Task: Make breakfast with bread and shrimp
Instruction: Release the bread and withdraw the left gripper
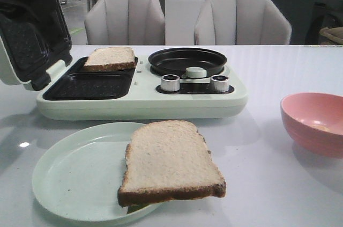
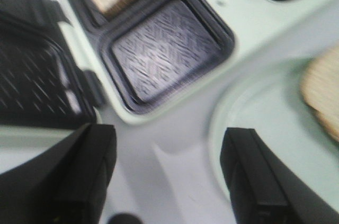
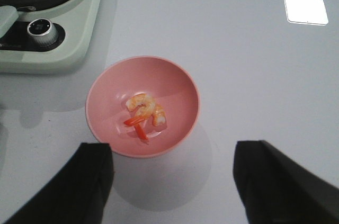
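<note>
Our right gripper is open and our left only part open, both holding nothing. The shrimp [image 3: 144, 114] lies in the pink bowl [image 3: 175, 83].

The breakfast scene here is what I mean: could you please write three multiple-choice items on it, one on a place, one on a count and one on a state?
1. Where is the shrimp?
A. In the black round pan
B. In the pink bowl
C. On the green plate

2. How many bread slices are in view?
A. One
B. Two
C. Three

3. How does the lid of the sandwich maker stand?
A. Open
B. Shut
C. Taken off and laid on the table

Answers:
1 B: the shrimp lies inside the pink bowl in the right wrist view.
2 B: one bread slice sits in the far sandwich well, and the other bread slice lies on the green plate, hanging over its rim.
3 A: the lid is tipped up and back at the left of the sandwich maker, both wells exposed.
</note>
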Action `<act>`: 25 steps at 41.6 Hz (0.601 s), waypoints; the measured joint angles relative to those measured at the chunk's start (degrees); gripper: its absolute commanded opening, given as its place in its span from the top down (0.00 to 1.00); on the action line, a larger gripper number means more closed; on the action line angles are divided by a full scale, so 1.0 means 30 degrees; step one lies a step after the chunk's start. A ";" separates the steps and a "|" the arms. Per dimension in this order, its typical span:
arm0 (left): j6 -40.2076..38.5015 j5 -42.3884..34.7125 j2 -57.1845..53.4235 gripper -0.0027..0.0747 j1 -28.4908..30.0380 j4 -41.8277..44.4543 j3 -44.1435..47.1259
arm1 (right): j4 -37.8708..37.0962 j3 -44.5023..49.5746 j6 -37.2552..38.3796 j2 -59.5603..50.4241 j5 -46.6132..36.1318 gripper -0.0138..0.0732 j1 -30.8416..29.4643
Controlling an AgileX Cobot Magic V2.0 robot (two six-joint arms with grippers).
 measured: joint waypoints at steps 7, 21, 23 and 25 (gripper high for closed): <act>0.0830 0.0081 -0.3780 0.35 -0.0123 -0.3430 0.2712 | 0.0000 0.0000 0.0000 0.0000 0.0000 0.18 0.0000; 0.1707 0.1122 -1.1184 0.35 -0.0123 -0.7812 0.5753 | 0.0000 0.0000 0.0000 0.0000 -0.0167 0.18 0.0000; 0.2205 0.1473 -1.2003 0.35 -0.0123 -0.8305 0.5789 | 0.0000 0.0000 0.0000 0.0000 -0.0167 0.18 0.0000; 0.2517 0.1701 -1.2678 0.35 -0.0123 -0.8771 0.5821 | 0.0000 0.0000 0.0000 0.0000 -0.0167 0.18 0.0000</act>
